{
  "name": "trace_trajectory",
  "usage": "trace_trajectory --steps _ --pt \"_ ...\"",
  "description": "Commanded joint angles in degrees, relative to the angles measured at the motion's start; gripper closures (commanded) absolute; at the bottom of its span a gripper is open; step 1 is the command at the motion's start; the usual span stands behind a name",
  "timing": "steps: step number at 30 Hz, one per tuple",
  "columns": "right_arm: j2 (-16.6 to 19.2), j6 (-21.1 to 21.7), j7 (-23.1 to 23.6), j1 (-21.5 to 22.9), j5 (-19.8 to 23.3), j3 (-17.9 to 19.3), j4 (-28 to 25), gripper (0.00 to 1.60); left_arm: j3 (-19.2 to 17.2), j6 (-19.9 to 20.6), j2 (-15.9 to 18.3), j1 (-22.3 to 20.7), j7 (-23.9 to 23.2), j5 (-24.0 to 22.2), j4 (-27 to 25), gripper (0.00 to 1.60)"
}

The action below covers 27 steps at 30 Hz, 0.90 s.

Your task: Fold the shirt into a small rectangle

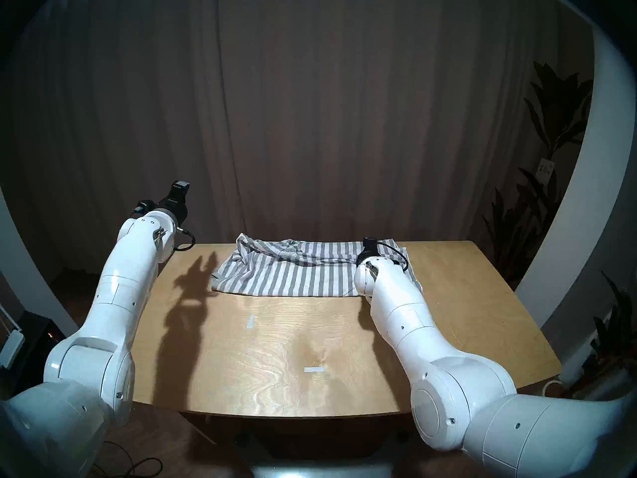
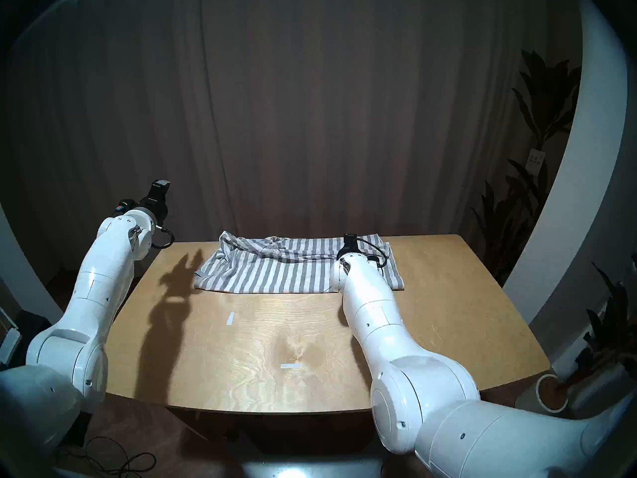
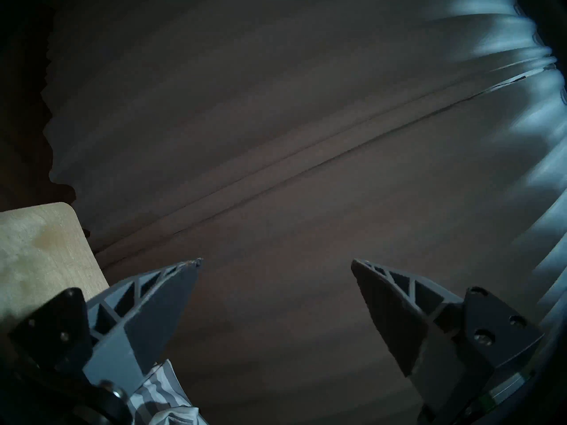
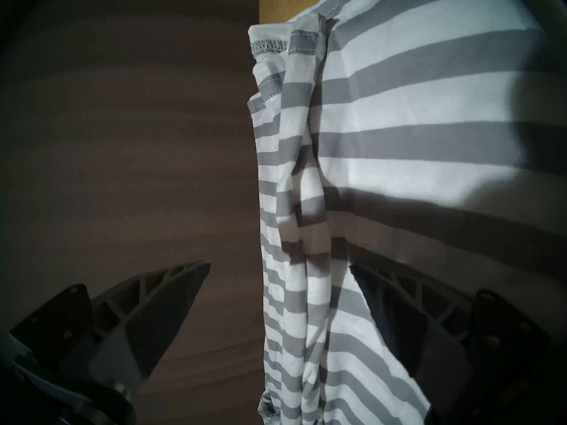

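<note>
Striped grey-and-white cotton-looking T-shirt (image 1: 293,277), just 1, lies partly folded into a wide band at the far edge of the plywood table (image 1: 275,363). Its near edge is fairly straight; far edge is bunched and rumpled, w/ a loose lump at the far left corner. In the right wrist view a hemmed, stitched edge of the shirt (image 4: 399,139) runs along the table's far edge.

2 white arms in view. Left gripper (image 3: 276,261): off the table's far left corner, raised, well apart from the shirt, aimed at the brown curtain (image 1: 310,104). Its 2 grey ribbed fingers (image 3: 159,308) are spread wide w/ nothing between them; a bit of striped cloth shows at the bottom of that view, below the fingers, not gripped.

Right gripper (image 4: 279,265): over the shirt's far right part, tilted down. Also 2 fingers (image 4: 159,304), spread wide; 1 is past the table's far edge, the other over the stripes. Cloth lies between them but they aren't closed on it; can't tell if the tips touch fabric.

On bare table nearer the robot than the shirt: 2 white tape strips (image 1: 250,321), apart from each other. Left of the shirt, 1 arm shadow. Right of the table, dark leafy plants (image 1: 551,139), count unclear.
</note>
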Motion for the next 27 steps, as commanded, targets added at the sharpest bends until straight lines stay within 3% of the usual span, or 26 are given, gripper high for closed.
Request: trace_trajectory --steps 1,12,27 --pt "-0.7 -0.05 2.04 5.76 -0.13 -0.29 1.75 0.0 -2.17 -0.16 2.76 3.49 -2.01 -0.68 -4.69 0.0" --pt "-1.08 -0.39 4.21 10.48 0.62 -0.47 10.25 0.0 -4.63 -0.36 4.11 9.3 -2.52 -2.13 -8.79 0.0" --pt "-0.2 -0.17 6.11 17.32 2.14 0.39 14.67 0.0 -6.74 -0.82 4.71 14.31 -2.47 -3.66 -12.88 0.0"
